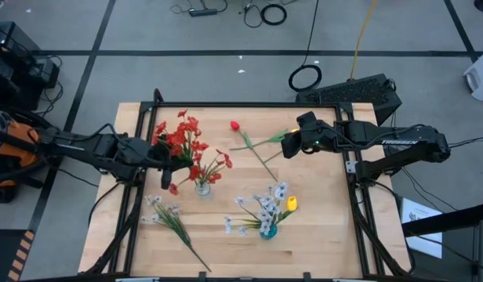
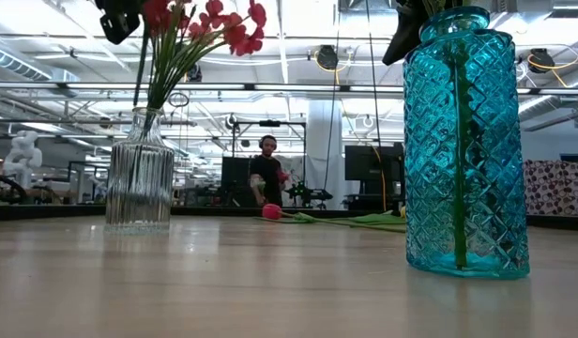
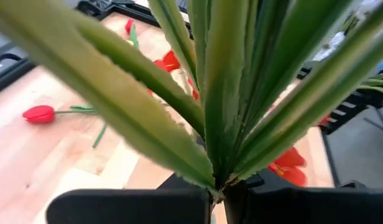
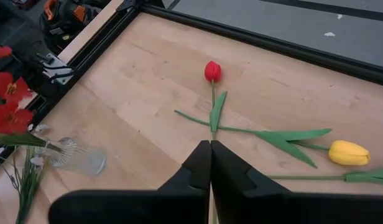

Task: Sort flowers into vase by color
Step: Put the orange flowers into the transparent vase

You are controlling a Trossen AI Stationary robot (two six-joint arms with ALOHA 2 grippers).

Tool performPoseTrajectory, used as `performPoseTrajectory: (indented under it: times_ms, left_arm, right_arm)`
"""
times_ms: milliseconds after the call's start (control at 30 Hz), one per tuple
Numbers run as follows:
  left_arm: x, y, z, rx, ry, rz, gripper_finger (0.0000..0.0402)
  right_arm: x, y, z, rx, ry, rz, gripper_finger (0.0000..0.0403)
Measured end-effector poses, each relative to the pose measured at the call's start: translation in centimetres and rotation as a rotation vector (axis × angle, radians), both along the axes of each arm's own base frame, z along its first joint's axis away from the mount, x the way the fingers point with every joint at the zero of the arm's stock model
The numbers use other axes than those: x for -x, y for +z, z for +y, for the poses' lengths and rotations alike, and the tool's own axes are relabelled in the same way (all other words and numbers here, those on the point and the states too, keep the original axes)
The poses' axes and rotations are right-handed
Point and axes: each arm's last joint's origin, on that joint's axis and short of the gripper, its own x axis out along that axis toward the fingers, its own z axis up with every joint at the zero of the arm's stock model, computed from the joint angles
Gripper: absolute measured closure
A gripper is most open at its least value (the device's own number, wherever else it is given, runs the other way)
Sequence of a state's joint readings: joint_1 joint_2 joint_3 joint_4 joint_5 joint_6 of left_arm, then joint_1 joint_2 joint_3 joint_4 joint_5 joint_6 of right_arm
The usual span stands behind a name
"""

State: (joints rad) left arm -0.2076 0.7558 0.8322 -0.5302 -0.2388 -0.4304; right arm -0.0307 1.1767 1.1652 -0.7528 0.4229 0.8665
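Two glass vases stand mid-frame on the wooden desk [image 1: 320, 243]: the clear ribbed vase [image 1: 202, 188] holds red sprays [image 1: 187, 141], pinched by the left end effector [image 1: 168, 168]; the teal vase [image 1: 266, 231] holds white sprays. Right end effector [image 1: 291, 147], pressed together, hovers over the loose red tulip [image 1: 234, 124].

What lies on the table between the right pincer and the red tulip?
Only bare wooden table lies between the shut right pincer and the red tulip, apart from its own green stalk and a yellow tulip's stem crossing it, as the right wrist view shows.

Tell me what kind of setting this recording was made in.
Most likely a large robotics lab or workshop hall. The low view shows a high ceiling with exposed pipes and a person standing among monitors behind the table. From above, the wooden table stands on a grey floor strewn with cables.
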Motion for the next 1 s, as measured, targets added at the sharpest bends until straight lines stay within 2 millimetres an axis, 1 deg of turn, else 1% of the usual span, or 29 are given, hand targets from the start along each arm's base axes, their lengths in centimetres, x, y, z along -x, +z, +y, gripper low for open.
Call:
performPoseTrajectory:
  times_ms: [133, 233, 500, 567, 700, 833, 1000]
  left_arm:
    - [-0.5, -0.1, -0.3, -0.032, 0.004, 0.002, 0.0388]
    - [-0.7, 0.1, -0.5, -0.047, 0.002, -0.031, 0.0388]
    - [-0.7, 0.0, -0.8, -0.058, -0.018, -0.035, 0.0388]
    - [-0.8, -0.3, -1.0, -0.059, -0.025, -0.029, 0.0388]
    - [-0.9, -1.7, -1.3, -0.067, -0.034, -0.007, 0.0388]
    - [-1.1, -2.8, -1.6, -0.084, -0.014, -0.028, 0.0388]
    - [-1.2, -4.0, -1.9, -0.114, 0.001, 0.006, 0.0388]
  right_arm:
    - [0.0, 0.0, 0.0, 0.0, 0.0, 0.0, 0.0403]
    - [0.0, 0.0, 0.0, 0.0, -0.001, -0.001, 0.0403]
    - [0.0, 0.0, 0.0, -0.002, -0.003, -0.002, 0.0403]
    - [0.0, 0.0, 0.0, -0.003, -0.003, -0.002, 0.0403]
    - [0.0, 0.0, 0.0, -0.003, -0.004, -0.002, 0.0403]
    - [0.0, 0.0, 0.0, -0.003, -0.004, -0.003, 0.0403]
    - [0.0, 0.0, 0.0, -0.003, -0.003, -0.002, 0.0403]
